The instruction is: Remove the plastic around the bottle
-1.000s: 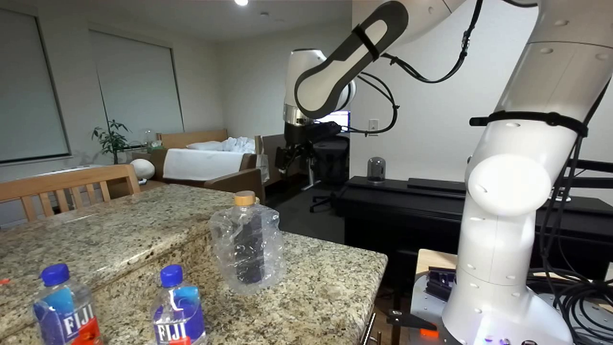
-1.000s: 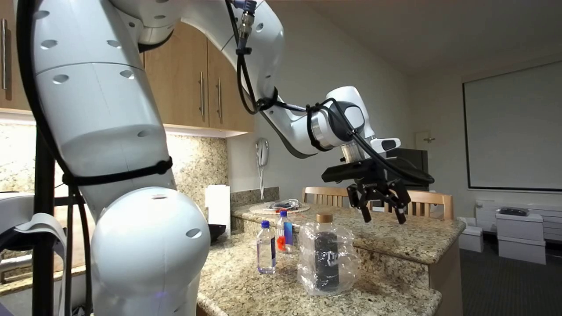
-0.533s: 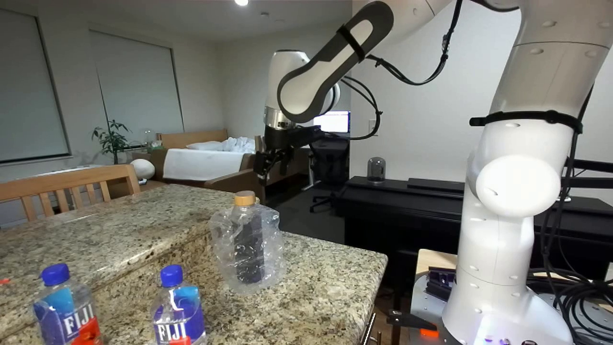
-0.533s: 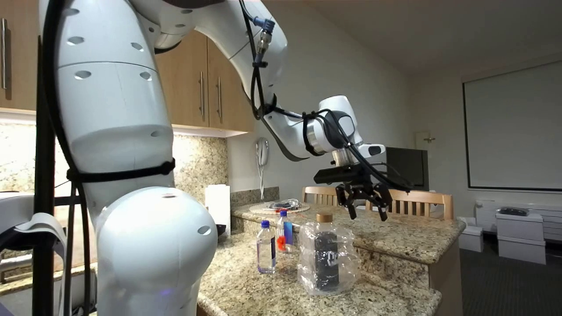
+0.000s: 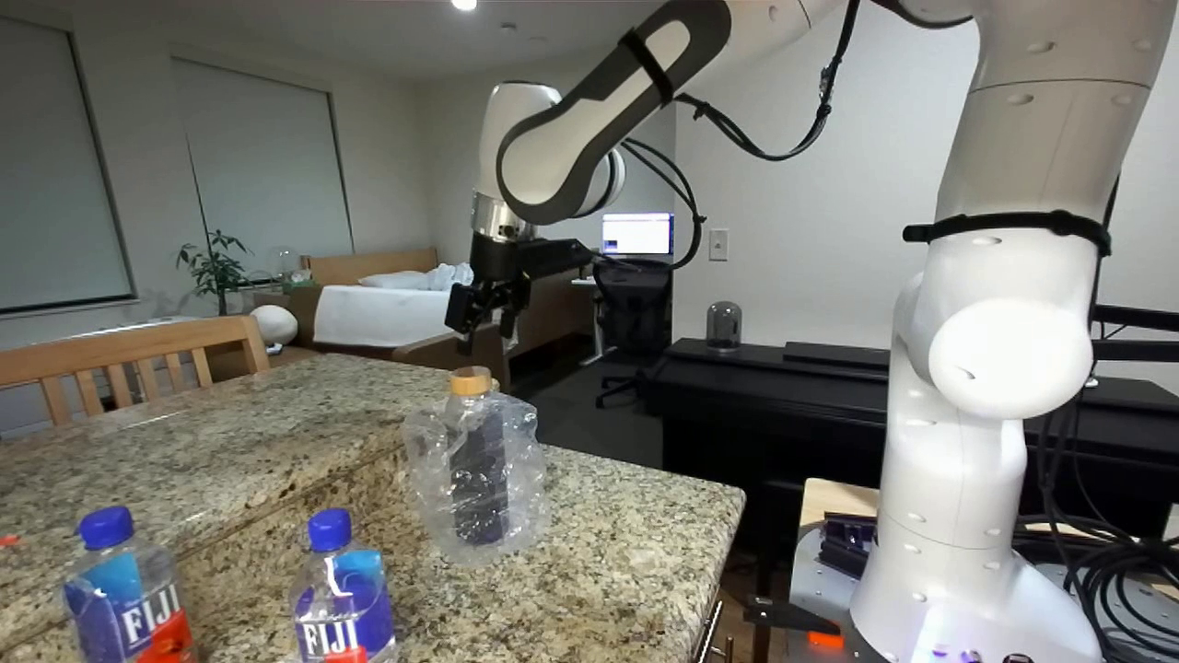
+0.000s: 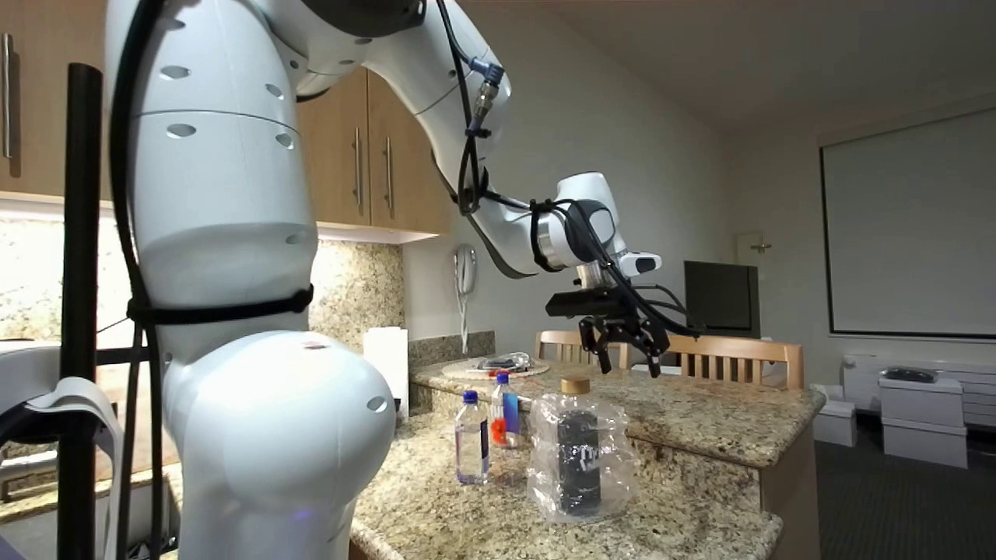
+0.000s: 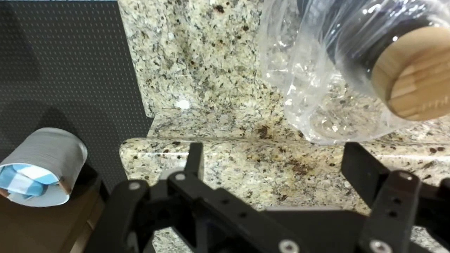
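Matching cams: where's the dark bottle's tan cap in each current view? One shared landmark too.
In an exterior view: tan cap left of centre, a bit below mid-height.
In an exterior view: tan cap right of centre, lower half.
Wrist view: tan cap at upper right, cut off by the edge.
Shared landmark: the crinkled clear plastic, below the tan cap in both exterior views, mostly left of it in the wrist view.

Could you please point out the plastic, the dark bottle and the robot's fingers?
Plastic [image 6: 618, 460], in an exterior view: its crinkled side.
Dark bottle [image 6: 577, 467], in an exterior view: its body, through plastic.
Fingers [image 7: 360, 166], wrist view: one fingertip.
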Controlling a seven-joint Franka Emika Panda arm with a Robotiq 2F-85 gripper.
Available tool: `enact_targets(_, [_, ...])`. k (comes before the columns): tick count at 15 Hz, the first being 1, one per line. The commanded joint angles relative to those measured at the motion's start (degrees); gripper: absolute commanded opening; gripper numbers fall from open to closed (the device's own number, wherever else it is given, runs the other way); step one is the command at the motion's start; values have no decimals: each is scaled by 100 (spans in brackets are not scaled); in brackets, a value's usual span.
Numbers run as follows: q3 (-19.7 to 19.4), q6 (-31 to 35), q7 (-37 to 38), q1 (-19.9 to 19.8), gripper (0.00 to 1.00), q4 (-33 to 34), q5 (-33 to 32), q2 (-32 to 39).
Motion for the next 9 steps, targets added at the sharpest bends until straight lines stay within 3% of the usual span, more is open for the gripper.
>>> enact_targets(1, [-33, -61, -314, 51, 100, 296, 310, 169])
enact_targets(9, [285, -645, -1223, 617, 100, 370, 859, -111])
